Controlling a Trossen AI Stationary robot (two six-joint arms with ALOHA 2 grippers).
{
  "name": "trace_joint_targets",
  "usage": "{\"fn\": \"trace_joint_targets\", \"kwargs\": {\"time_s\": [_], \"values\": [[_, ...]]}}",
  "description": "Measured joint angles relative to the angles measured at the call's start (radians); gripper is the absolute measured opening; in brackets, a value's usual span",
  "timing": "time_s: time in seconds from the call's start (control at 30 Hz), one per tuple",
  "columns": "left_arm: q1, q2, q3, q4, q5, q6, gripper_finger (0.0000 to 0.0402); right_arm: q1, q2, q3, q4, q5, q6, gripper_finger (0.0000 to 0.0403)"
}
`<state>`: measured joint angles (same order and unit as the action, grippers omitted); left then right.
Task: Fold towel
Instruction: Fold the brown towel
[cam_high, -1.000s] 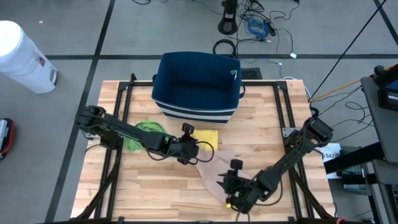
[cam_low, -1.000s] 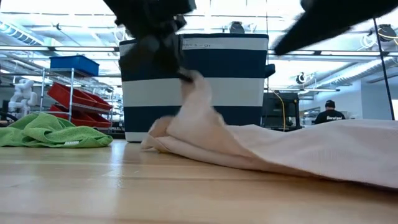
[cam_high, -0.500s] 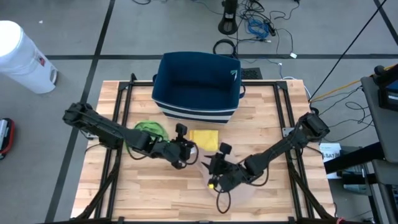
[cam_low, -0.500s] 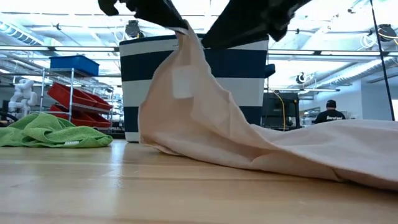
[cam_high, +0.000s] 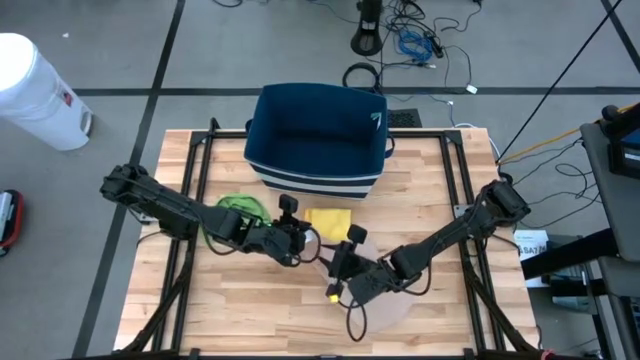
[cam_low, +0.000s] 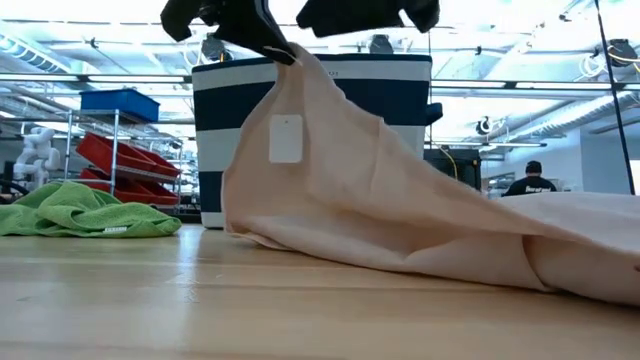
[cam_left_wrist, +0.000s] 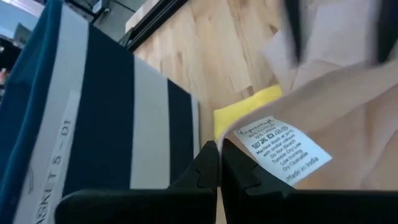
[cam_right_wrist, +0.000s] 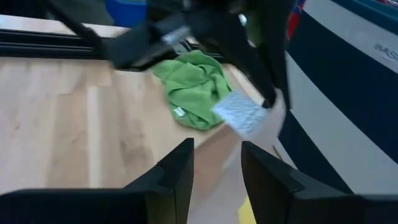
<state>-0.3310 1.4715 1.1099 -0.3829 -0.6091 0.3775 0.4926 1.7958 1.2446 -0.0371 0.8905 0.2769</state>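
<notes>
Since the earlier frame right gripper (cam_high: 345, 262) moved inward. High view: towel (cam_high: 385, 305) below both grippers. Low view: left gripper (cam_low: 285, 52) clenched on towel corner, lifted to fold. Right wrist view: fingers (cam_right_wrist: 177, 171) half parted, apparently empty, pointing at the lifted corner

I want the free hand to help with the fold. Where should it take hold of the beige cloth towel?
Probably at the raised edge of the beige cloth towel, close to the corner that is held up, coming from the side. The left hand already holds the raised corner by the white label.
</notes>
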Motion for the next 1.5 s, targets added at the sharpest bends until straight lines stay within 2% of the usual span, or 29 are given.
{"fn": "trace_joint_targets", "kwargs": {"time_s": [0.33,0.67,0.97,1.17,1.5], "values": [[-0.034,0.000,0.000,0.041,0.007,0.037,0.0000,-0.055,0.002,0.000,-0.137,-0.006,0.083,0.0121],[-0.038,-0.002,0.000,0.069,-0.101,0.098,0.0000,-0.054,0.036,0.000,-0.091,-0.088,0.099,0.0110],[-0.027,-0.002,0.000,0.086,-0.116,0.109,0.0000,-0.053,0.052,0.000,-0.096,-0.081,0.119,0.0090],[-0.041,-0.027,0.002,0.107,-0.178,0.157,0.0000,-0.043,0.052,0.000,-0.224,-0.081,0.217,0.0081],[-0.058,-0.171,0.001,0.102,-0.232,0.191,0.0000,0.029,0.052,0.000,-0.498,-0.082,0.438,0.0045]]}}
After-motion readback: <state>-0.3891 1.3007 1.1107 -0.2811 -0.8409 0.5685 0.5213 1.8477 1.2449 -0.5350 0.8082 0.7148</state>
